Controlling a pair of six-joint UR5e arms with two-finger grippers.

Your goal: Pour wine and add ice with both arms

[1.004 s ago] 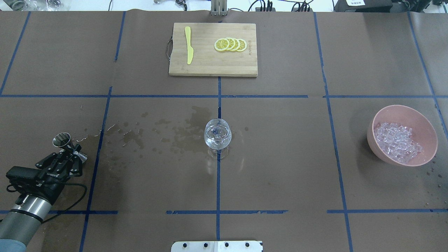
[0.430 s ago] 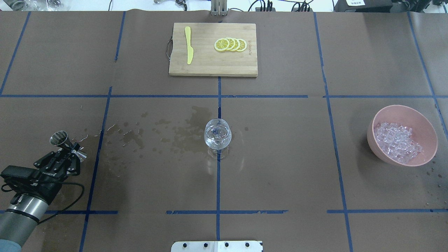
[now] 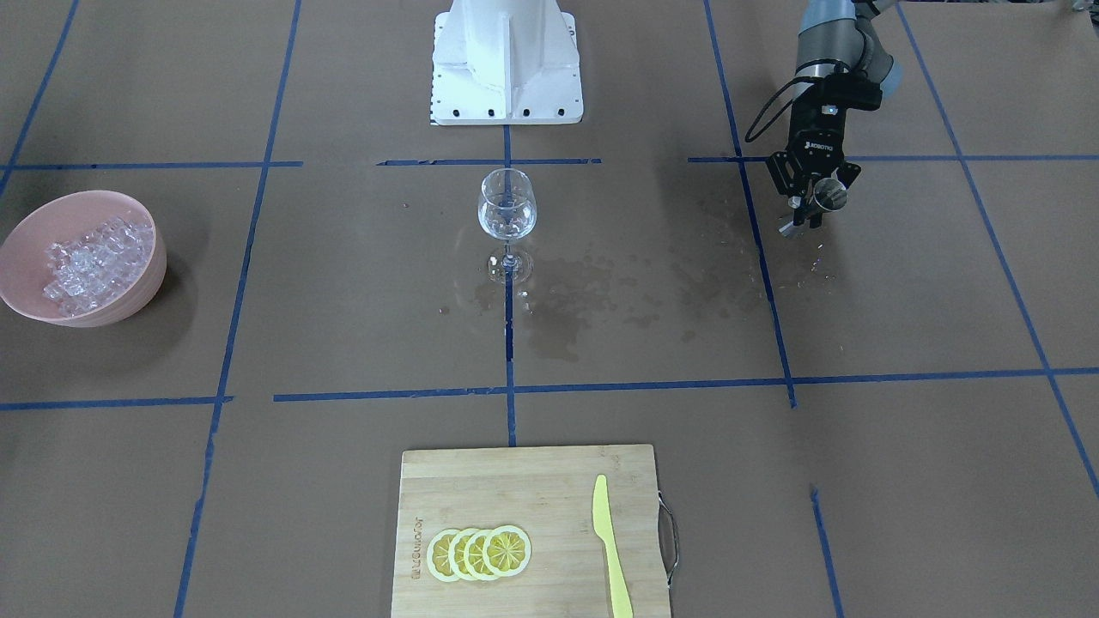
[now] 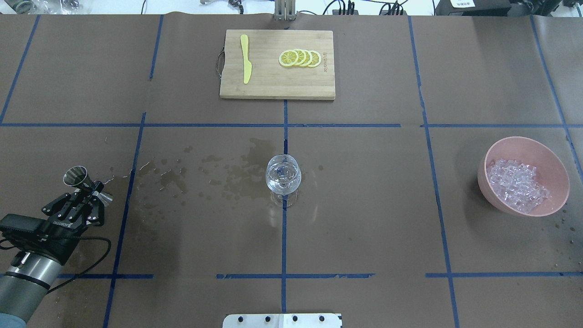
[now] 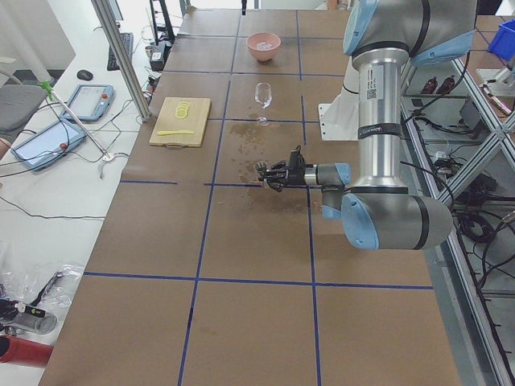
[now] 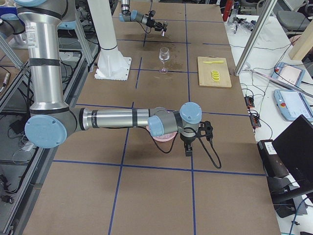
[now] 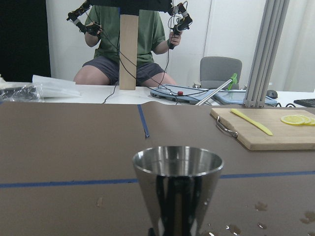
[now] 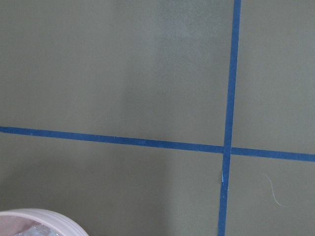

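Note:
My left gripper (image 4: 89, 195) is shut on the waist of a steel jigger (image 4: 76, 176) near the table's left edge, low over it. The jigger's cup fills the left wrist view (image 7: 177, 189), upright. The gripper also shows in the front view (image 3: 811, 204). A stemmed wine glass (image 4: 283, 175) stands at the table's middle with a glint of clear wine inside. A pink bowl (image 4: 483, 175) of ice cubes (image 4: 517, 184) sits at the right. My right gripper (image 6: 188, 148) hangs beside the bowl, seen only in the exterior right view; I cannot tell whether it is open.
A wooden cutting board (image 4: 273, 84) at the far side carries lemon slices (image 4: 300, 58) and a yellow knife (image 4: 246, 59). Wet stains (image 4: 227, 175) spread left of the glass. The white pedestal (image 3: 506, 60) stands at the robot's edge. The bowl's rim (image 8: 44, 219) shows in the right wrist view.
My left gripper has risen slightly with the jigger still in it. The glass and bowl have not moved.

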